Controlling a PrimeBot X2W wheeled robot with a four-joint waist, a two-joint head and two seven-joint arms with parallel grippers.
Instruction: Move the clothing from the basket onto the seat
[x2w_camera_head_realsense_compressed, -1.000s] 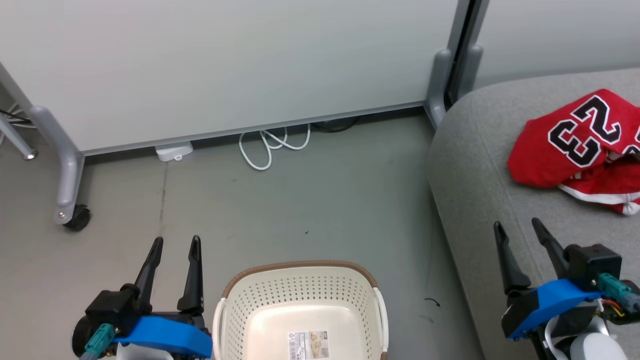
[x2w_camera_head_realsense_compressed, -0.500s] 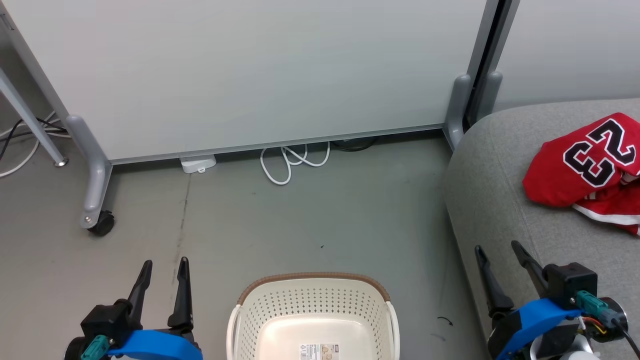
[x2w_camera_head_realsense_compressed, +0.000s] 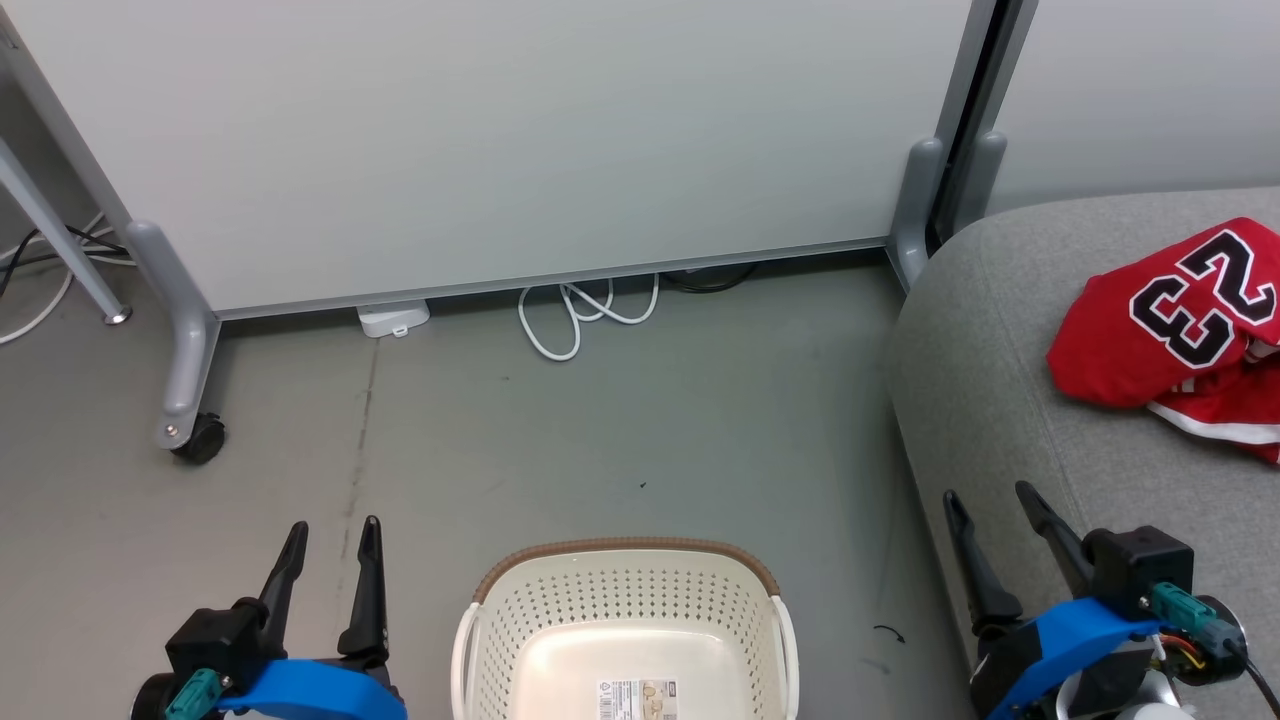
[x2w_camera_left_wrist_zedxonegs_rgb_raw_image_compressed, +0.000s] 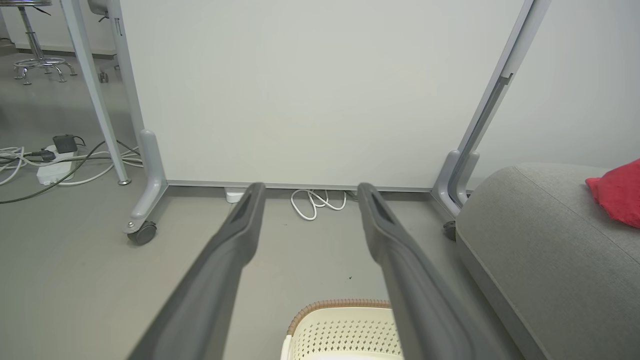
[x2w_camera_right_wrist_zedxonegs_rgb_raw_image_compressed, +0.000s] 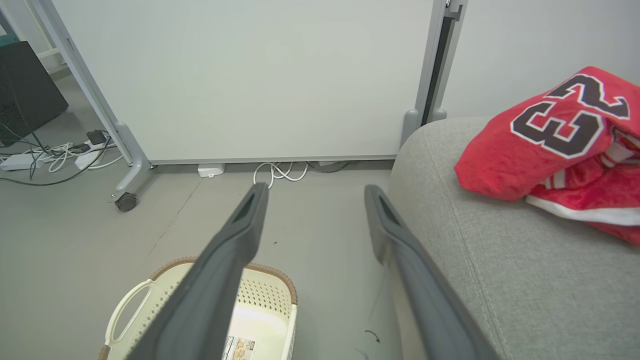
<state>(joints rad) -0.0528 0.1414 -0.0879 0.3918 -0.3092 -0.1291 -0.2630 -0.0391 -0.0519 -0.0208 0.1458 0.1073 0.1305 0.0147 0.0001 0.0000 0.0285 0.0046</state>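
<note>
Red clothing (x2w_camera_head_realsense_compressed: 1170, 320) lies heaped on grey seat (x2w_camera_head_realsense_compressed: 980, 400), ahead and right of right gripper (x2w_camera_head_realsense_compressed: 985, 492). Basket (x2w_camera_head_realsense_compressed: 625, 547) sits between both pairs of fingers, looks emptied. Left gripper (x2w_camera_head_realsense_compressed: 335, 525) and right gripper: fingers spread, holding nothing. Risk: stray right-arm sweep snags fabric, drags it off seat.

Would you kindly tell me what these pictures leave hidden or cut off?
Red number-23 jersey on the grey fabric sofa cushion: head view's right edge cuts it.
Cream perforated plastic basket: its near part lies below the head view's bottom edge.
Paper label inside the basket: print too small to read.
</note>
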